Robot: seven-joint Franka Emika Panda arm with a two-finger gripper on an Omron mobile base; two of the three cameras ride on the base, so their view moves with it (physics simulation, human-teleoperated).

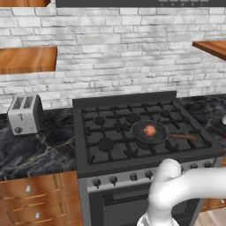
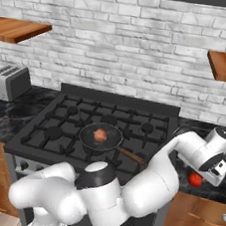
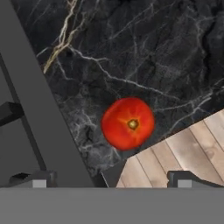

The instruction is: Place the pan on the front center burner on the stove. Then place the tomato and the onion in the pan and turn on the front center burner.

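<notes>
Pan and onion done; tomato and burner left.
Your pan (image 1: 150, 132) holds the onion (image 1: 150, 130); wide-open gripper (image 3: 113, 178) hangs above the tomato (image 3: 128, 123) near the counter's (image 3: 144, 52) front edge.

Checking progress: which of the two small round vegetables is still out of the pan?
The tomato, bright red, lies on the dark marble counter right of the stove; the paler pinkish onion already sits in the pan.

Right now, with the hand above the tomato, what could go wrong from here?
1. The tomato lies near the counter's front edge, with floor visible just past it; a nudge from the open hand might roll it off.
2. It is round and glossy, so it could slip out as the fingers close.
3. The pan already holds the onion; a dropped tomato could bounce out.
</notes>
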